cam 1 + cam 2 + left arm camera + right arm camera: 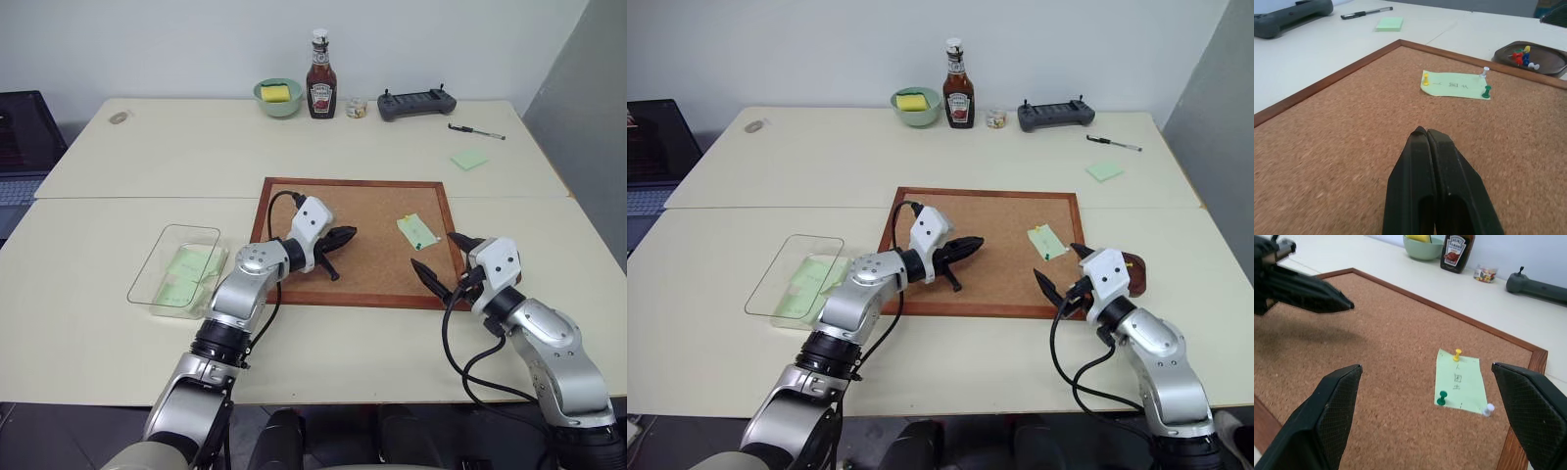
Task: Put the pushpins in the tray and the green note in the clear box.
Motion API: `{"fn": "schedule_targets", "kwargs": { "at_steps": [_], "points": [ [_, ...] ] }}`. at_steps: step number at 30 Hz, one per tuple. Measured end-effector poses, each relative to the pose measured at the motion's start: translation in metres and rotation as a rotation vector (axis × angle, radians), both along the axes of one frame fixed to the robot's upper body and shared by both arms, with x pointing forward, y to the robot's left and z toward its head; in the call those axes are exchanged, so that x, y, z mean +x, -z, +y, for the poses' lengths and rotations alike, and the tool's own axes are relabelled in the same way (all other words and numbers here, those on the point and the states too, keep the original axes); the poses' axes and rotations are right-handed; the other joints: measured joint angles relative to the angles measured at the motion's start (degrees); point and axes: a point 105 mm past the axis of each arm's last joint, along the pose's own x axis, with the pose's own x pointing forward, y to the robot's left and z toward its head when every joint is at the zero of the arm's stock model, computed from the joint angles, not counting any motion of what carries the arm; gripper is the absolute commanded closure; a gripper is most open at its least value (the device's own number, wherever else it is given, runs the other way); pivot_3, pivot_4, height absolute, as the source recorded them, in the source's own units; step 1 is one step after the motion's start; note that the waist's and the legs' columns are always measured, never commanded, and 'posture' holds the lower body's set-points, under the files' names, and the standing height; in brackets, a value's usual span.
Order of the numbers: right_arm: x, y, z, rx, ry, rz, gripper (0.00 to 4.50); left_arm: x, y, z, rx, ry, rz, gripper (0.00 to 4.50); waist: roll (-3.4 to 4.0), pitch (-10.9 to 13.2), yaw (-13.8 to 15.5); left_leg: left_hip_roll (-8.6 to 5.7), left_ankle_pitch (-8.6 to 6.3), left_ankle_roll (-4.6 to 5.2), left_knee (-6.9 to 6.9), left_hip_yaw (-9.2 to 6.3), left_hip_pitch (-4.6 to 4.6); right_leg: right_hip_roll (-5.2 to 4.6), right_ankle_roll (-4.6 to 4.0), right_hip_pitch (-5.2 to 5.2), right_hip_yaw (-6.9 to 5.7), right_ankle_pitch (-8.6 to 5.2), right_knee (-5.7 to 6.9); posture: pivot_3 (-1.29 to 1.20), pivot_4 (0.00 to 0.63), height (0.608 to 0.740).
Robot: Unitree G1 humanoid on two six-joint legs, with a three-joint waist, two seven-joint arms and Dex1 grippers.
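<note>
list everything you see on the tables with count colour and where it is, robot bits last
corkboard: 1, brown, wood frame, near table centre
green note: 1, pale green, pinned on corkboard
pushpins: 3 in note, yellow, green, white
tray: 1, dark brown, beside corkboard, holds several pins
clear box: 1, transparent, left of corkboard, green paper inside
bowl: 1, green, far edge
ketchup bottle: 1, red
controller: 1, dark grey
pen: 1, black
sticky pad: 1, green
left gripper: shut, over corkboard
right gripper: open, near note

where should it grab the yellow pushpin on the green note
Grip the yellow pushpin by its plastic head, coming from above. It stands upright in the green note on the corkboard, so only the head is exposed and it should pull straight up. The open right gripper looks nearest.
</note>
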Motion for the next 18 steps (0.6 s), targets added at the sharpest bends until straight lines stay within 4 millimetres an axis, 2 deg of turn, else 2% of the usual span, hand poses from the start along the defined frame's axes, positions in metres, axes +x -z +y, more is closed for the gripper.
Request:
{"fn": "schedule_targets", "kwargs": {
  "at_steps": [4, 10, 11, 18],
  "points": [
    [0.016, -0.005, 0.0, 0.033, 0.032, 0.001, 0.0, 0.005, 0.021, 0.003, 0.03, -0.024, 0.052, 4.48, 0.0, 0.0, 0.0, 0.0, 0.0, 0.0, 0.0, 0.0, -0.01, 0.0, 0.0, -0.01, 0.0, 0.0, 0.01, 0.0, 0.15, 0.74],
    [0.05, -0.007, -0.004, 0.066, 0.097, 0.062, 0.0, 0.011, 0.022, 0.001, 0.036, -0.022, 0.036, 4.48, 0.07, 0.0, 0.1, -0.03, 0.01, 0.0, 0.02, 0.0, 0.02, -0.01, 0.0, 0.03, -0.01, 0.0, 0.02, 0.0, 0.15, 0.74],
    [0.06, -0.005, -0.003, 0.068, 0.105, 0.089, 0.0, 0.012, 0.022, 0.0, 0.04, -0.02, 0.028, 4.48, 0.1, -0.1, 0.1, -0.03, 0.01, 0.01, 0.03, 0.0, 0.04, -0.01, 0.0, 0.04, 0.0, 0.0, 0.03, 0.0, 0.15, 0.74],
    [0.088, 0.015, 0.005, 0.031, 0.103, 0.184, 0.0, 0.012, 0.023, -0.001, 0.04, -0.018, 0.017, 4.48, 0.19, -0.1, -0.1, -0.03, 0.01, 0.01, 0.03, -0.01, 0.07, -0.01, 0.0, 0.07, -0.01, 0.01, 0.04, 0.0, 0.15, 0.74]
  ]
}}
